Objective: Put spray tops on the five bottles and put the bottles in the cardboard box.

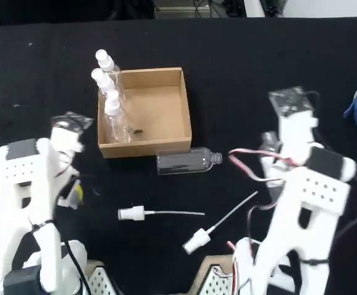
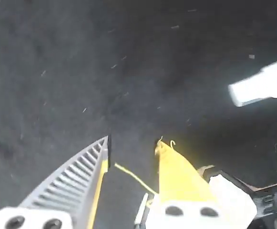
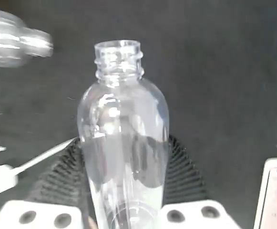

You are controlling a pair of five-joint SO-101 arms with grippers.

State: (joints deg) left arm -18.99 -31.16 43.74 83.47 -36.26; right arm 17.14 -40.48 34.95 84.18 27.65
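1. Left arm: the left jaws are open with nothing between them, over a bare patch of the black surface (image 1: 276, 55). A white spray top (image 2: 264, 86) lies off to one side, well clear of them.
2. Cardboard box (image 1: 144, 147): three capped bottles (image 1: 112, 104) stand in a row along its left wall, each with a white spray top fitted. I count three of the five as finished.
3. Just in front of the box, the fourth bottle (image 1: 187, 161) lies on its side. Its neck is bare and it sits between the two arms, with neither pair of jaws touching it.
4. Two loose tops lie nearer the arms with their tubes trailing: the left top (image 1: 132, 214) and the right top (image 1: 196, 239). They are apart from each other and not held.
5. Right arm: the right jaws are closed on the fifth bottle (image 3: 124, 119). Its body sits between them, and its open, uncapped neck points away past the fingertips.
6. Left to do, as I judge it: fit both loose tops, then box the last two bottles.
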